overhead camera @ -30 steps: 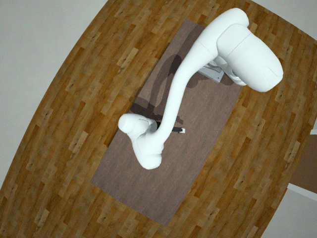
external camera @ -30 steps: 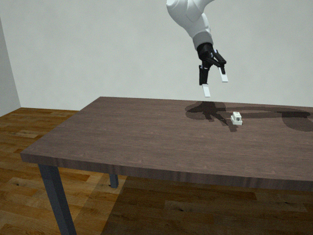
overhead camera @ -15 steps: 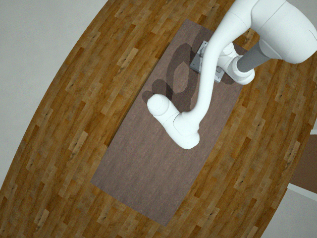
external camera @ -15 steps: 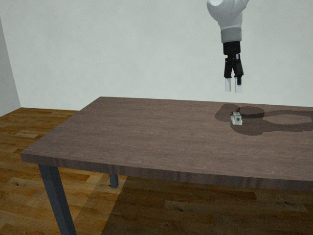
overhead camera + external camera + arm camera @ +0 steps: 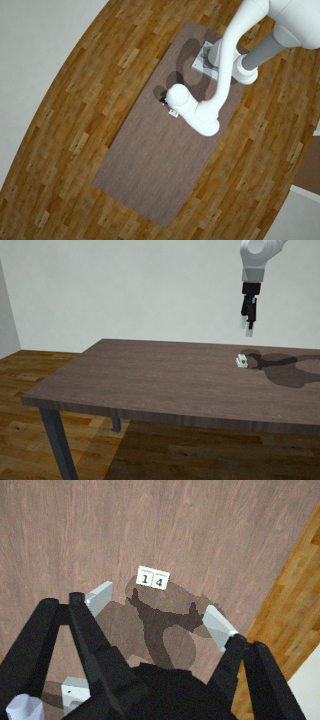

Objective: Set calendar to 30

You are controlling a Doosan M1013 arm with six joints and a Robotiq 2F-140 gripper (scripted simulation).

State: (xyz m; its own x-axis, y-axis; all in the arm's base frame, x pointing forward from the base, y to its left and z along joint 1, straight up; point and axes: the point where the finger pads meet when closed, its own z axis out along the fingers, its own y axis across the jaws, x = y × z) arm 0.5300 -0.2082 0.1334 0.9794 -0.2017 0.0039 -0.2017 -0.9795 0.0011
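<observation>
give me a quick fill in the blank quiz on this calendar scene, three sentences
1. In the wrist view the tops of the two cubes read 1 and ____.
2. The gripper hangs above the table with its fingers ____.
3. In the exterior view the end face of the near cube shows the digit ____.

Missing words: 4; open; 9

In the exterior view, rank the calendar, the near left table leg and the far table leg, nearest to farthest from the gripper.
1. Calendar, just below the open gripper.
2. Far table leg, under the table, left.
3. Near left table leg, front left corner.
</observation>
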